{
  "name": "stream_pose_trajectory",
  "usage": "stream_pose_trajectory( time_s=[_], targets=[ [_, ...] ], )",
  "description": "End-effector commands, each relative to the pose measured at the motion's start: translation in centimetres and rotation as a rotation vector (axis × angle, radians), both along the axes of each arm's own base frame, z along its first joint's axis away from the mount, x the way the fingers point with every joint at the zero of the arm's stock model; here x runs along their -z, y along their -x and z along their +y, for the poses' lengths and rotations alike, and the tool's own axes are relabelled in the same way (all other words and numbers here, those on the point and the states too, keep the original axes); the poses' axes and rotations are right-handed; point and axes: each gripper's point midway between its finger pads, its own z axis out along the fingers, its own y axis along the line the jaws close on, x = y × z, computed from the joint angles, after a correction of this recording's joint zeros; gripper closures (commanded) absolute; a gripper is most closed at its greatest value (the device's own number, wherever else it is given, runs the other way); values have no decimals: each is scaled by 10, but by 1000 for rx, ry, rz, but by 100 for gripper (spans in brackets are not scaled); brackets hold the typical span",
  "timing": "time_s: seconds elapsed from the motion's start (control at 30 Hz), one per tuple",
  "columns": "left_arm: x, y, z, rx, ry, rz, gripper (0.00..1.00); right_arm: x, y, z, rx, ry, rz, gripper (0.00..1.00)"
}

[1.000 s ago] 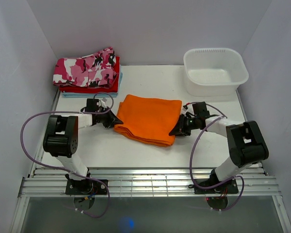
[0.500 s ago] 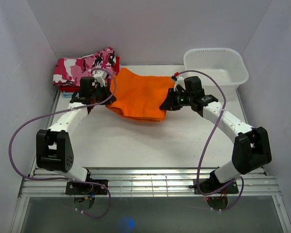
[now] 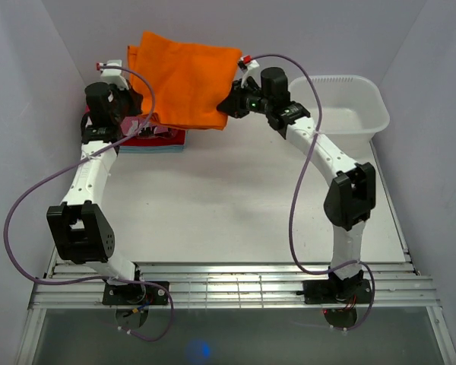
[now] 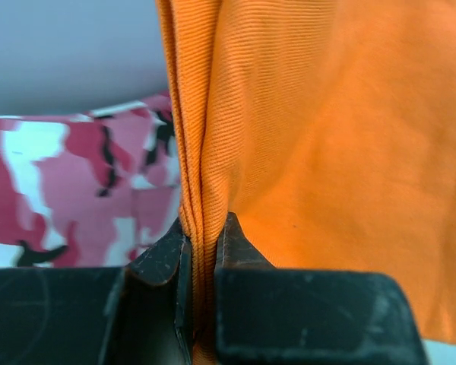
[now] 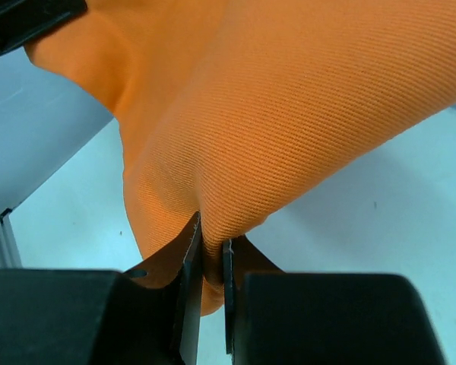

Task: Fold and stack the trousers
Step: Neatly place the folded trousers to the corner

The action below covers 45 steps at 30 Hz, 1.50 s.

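The folded bright orange trousers point(image 3: 184, 80) hang in the air at the back left, stretched between both arms above the pile of garments. My left gripper point(image 3: 131, 103) is shut on their left edge, where several orange layers point(image 4: 201, 190) run between its jaws. At the right edge my right gripper point(image 3: 226, 106) is shut on a pinched fold of the same cloth point(image 5: 289, 129). The camouflage garment point(image 4: 76, 182) shows just behind the left jaws.
The stack under the trousers shows its red and light blue edges point(image 3: 156, 141) and a patch of the camouflage garment in the top view. A white tub point(image 3: 340, 110) stands at the back right. Grey walls close in the back and both sides.
Both arms have lifted the folded trousers off the table's middle and carried them back and left, up over the garment pile. Both grips have stayed shut.
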Motion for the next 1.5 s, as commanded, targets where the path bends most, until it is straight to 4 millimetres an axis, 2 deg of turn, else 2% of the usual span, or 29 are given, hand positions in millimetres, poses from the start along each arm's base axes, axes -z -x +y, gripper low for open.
stream_pose_trajectory(
  time_s=[0.0,0.03,0.07,0.1,0.13,0.17,0.2,0.23,0.27,0.3,0.33,0.37,0.43,0.53,0.57,0.63,0.67,0.73,0.77,1.03,1.17,1.23,1.27,1.3,1.33,1.37,1.4,1.43,1.47],
  targets=[
    [-58,-24,74,-173,-12,-214,100,-59,-32,39,1,-121,-257,92],
    [-53,-31,83,-183,-12,-217,100,-62,-35,51,15,-133,-278,92],
    [-53,-34,98,-199,-2,-225,100,-38,-49,66,19,-121,-262,92],
    [-62,-38,107,-210,-3,-265,100,-63,-51,75,24,-165,-329,92],
    [-51,-48,117,-222,3,-250,100,-65,-53,88,49,-170,-359,92],
    [-48,-51,131,-237,16,-249,100,-46,-61,100,59,-163,-360,92],
    [-56,-55,139,-244,20,-278,100,-59,-64,106,80,-204,-419,92],
    [-52,-59,146,-253,21,-280,100,-58,-69,110,134,-211,-444,92],
    [-42,-65,158,-272,21,-270,100,-41,-79,118,167,-210,-442,92],
    [-45,-67,165,-283,14,-296,100,-52,-83,119,198,-240,-472,92],
    [-42,-69,170,-290,10,-301,100,-54,-81,127,203,-259,-504,92],
    [-32,-73,182,-310,11,-290,100,-37,-85,135,202,-242,-515,92],
    [-26,-76,196,-341,9,-291,100,-26,-85,142,208,-253,-518,92],
    [-6,-79,216,-375,22,-261,100,-7,-98,141,270,-247,-557,92],
    [2,-76,225,-391,24,-250,100,5,-103,141,285,-241,-566,92],
    [13,-76,233,-402,28,-244,100,16,-106,143,275,-227,-586,92],
    [23,-74,239,-412,30,-230,100,28,-108,146,272,-214,-581,92],
    [41,-78,245,-420,31,-208,100,33,-110,147,271,-212,-605,92],
    [46,-79,249,-428,30,-202,100,42,-111,149,269,-205,-606,92],
    [77,-85,280,-514,27,-167,100,46,-116,145,305,-232,-648,92],
    [107,-85,289,-538,37,-113,100,54,-120,143,316,-201,-690,91],
    [113,-86,293,-553,32,-105,100,58,-118,146,300,-200,-705,78],
    [118,-87,294,-556,31,-91,100,60,-117,148,294,-194,-709,68],
    [127,-90,297,-564,32,-74,100,60,-117,147,291,-193,-714,47],
    [121,-93,303,-583,27,-88,100,58,-116,148,290,-190,-719,35],
    [124,-94,304,-588,25,-77,100,53,-115,147,291,-187,-723,25],
    [129,-97,307,-595,23,-68,98,49,-114,145,293,-173,-739,9],
    [129,-98,310,-609,21,-66,96,29,-112,138,301,-178,-766,4],
    [125,-100,313,-615,16,-64,94,42,-113,135,297,-141,-748,2]
  ],
)
